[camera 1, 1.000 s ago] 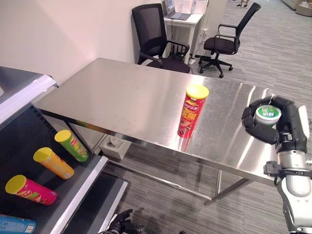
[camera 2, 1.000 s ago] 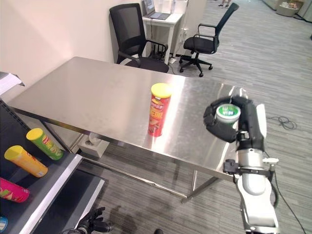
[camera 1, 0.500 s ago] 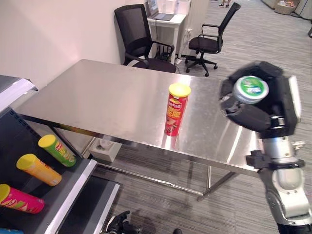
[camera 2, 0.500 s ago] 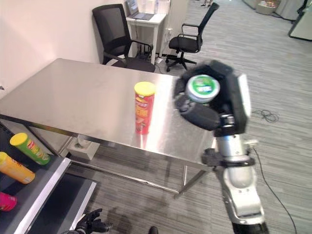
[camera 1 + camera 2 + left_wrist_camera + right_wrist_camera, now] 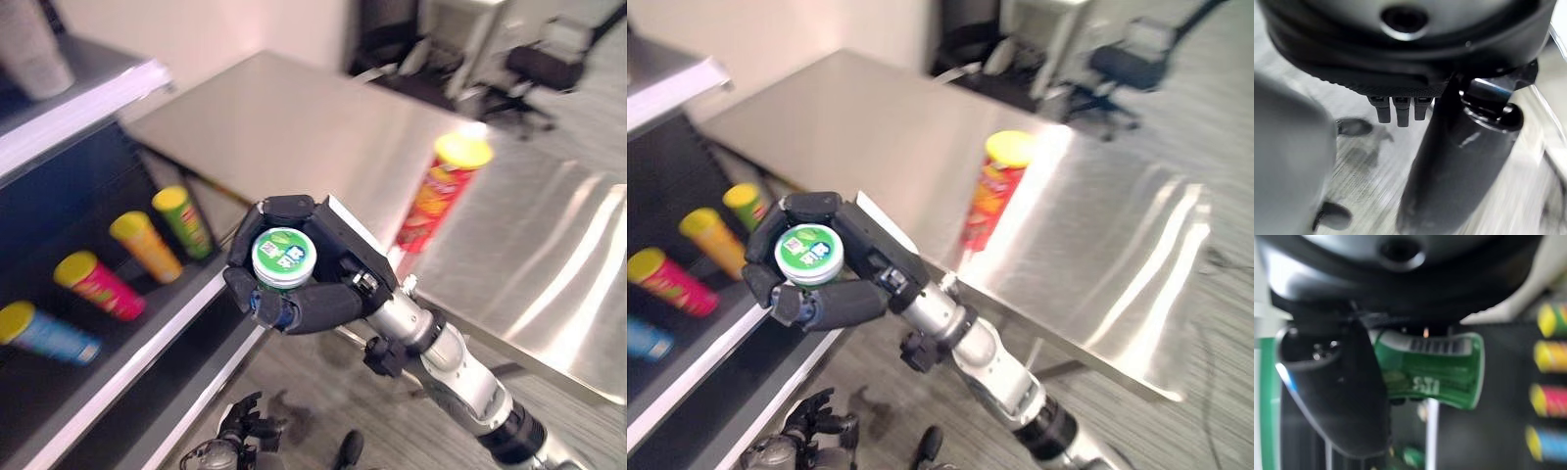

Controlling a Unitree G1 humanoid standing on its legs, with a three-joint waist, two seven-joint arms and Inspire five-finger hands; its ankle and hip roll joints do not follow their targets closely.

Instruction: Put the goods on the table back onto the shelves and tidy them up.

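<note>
On the far left, a dark shelf unit (image 5: 147,333) already holds four snack tubes standing upright in a row: a blue tube (image 5: 44,333) nearest the viewer, then a pink tube (image 5: 98,286), an orange tube (image 5: 144,245) and a green tube (image 5: 183,221), each with a yellow lid. These look put away, as they stand upright in a neat row. Moving right, the right robot hand (image 5: 304,279) hangs in the air between the shelf unit and the desk (image 5: 294,137), its dark fingers and thumb curled round a green can (image 5: 283,259). The can is short and round, with a white and green lid facing the camera; the right wrist view shows its green side (image 5: 1449,367) with a barcode strip. It is off the desk and close to the shelf edge, not yet set down, so this item seems mid-delivery. Further right, one red tube (image 5: 438,193) with a yellow lid stands upright on the shiny steel desk, apparently waiting to be shelved. The left robot hand (image 5: 1396,110) shows in its wrist view with its fingers hanging relaxed, holding nothing.
</note>
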